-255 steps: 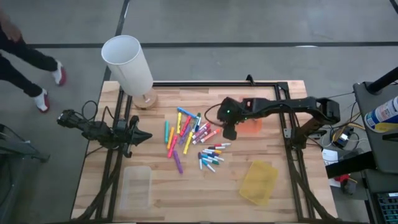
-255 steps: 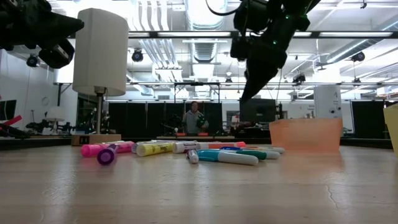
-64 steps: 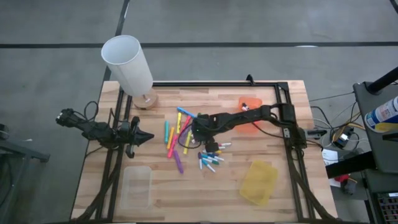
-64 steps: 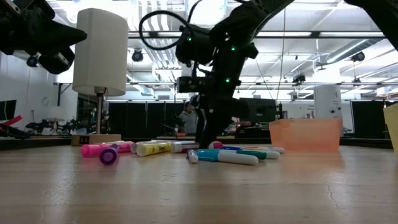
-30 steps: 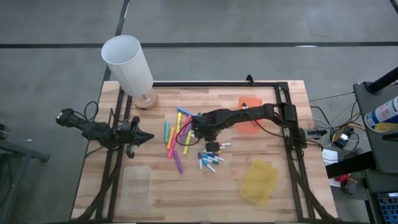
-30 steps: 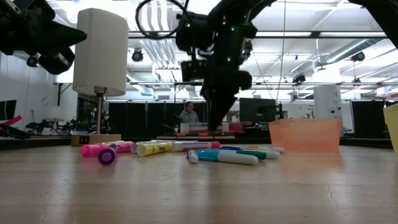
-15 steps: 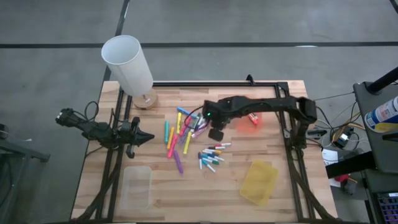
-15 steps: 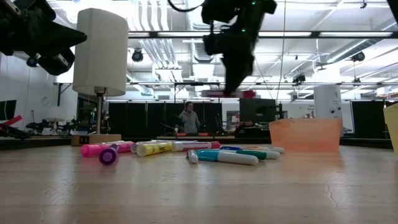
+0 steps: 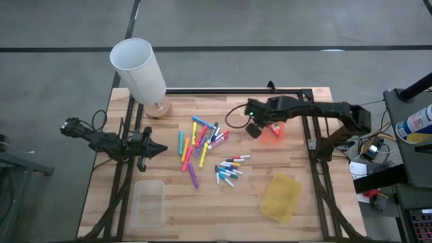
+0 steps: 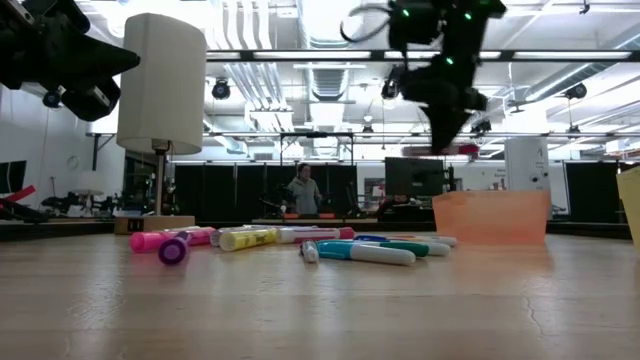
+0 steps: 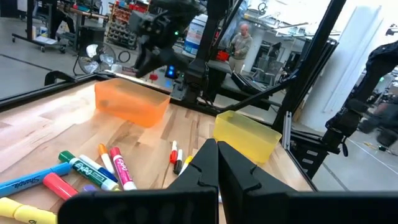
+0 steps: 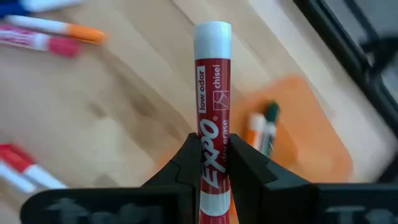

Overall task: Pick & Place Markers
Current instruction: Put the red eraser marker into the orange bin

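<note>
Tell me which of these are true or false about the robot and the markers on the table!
1. The right gripper is holding a red marker. True.
2. The orange bin is empty. False: the right wrist view shows at least two markers already lying in it.
3. The left gripper is picking up a marker. False: it waits by the table's left edge, shut and holding nothing.
4. A pile of markers is still lying on the wooden table. True.
5. The yellow bin sits on top of the orange bin. False: they stand apart, and the yellow one is closer to the table's front edge.
</note>
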`<move>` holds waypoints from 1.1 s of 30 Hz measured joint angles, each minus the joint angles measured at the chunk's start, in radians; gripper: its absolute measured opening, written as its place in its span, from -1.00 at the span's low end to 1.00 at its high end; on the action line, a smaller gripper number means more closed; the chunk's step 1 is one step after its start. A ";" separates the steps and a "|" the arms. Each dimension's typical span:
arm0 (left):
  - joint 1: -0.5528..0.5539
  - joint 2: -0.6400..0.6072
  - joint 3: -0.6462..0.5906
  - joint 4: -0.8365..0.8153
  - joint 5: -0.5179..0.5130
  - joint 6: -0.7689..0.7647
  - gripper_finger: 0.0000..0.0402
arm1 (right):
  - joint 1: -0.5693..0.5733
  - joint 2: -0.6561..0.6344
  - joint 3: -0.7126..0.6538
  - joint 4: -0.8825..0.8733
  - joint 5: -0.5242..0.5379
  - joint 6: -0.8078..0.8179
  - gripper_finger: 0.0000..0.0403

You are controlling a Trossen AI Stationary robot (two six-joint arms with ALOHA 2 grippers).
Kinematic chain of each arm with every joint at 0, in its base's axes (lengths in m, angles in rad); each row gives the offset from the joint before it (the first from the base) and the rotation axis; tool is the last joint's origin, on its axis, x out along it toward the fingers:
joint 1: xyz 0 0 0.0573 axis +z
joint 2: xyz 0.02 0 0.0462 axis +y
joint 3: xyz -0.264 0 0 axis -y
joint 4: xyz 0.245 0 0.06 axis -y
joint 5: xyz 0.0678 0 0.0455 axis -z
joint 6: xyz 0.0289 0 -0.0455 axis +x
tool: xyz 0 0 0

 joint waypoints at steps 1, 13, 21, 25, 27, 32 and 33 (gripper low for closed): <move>0.000 0.000 0.000 0.000 0.000 0.000 -1.00 | -0.020 -0.016 -0.025 0.006 -0.001 0.018 -0.76; 0.000 0.000 0.000 0.000 -0.001 -0.008 -1.00 | -0.203 -0.103 -0.276 0.133 -0.128 0.082 -0.71; 0.000 0.000 0.000 0.000 -0.015 -0.007 -1.00 | -0.214 -0.091 -0.312 0.209 -0.140 0.064 -0.70; 0.000 0.000 0.000 0.000 -0.015 -0.007 -1.00 | -0.216 -0.091 -0.329 0.228 -0.140 0.068 -0.69; 0.000 0.000 0.000 0.000 -0.015 -0.004 -1.00 | -0.217 -0.091 -0.340 0.257 -0.140 0.071 -0.69; 0.000 0.000 0.000 0.000 -0.015 -0.004 -1.00 | -0.216 -0.091 -0.354 0.278 -0.140 0.082 -0.69; 0.000 0.000 0.000 0.000 -0.015 -0.004 -1.00 | -0.216 -0.091 -0.354 0.278 -0.140 0.085 -0.69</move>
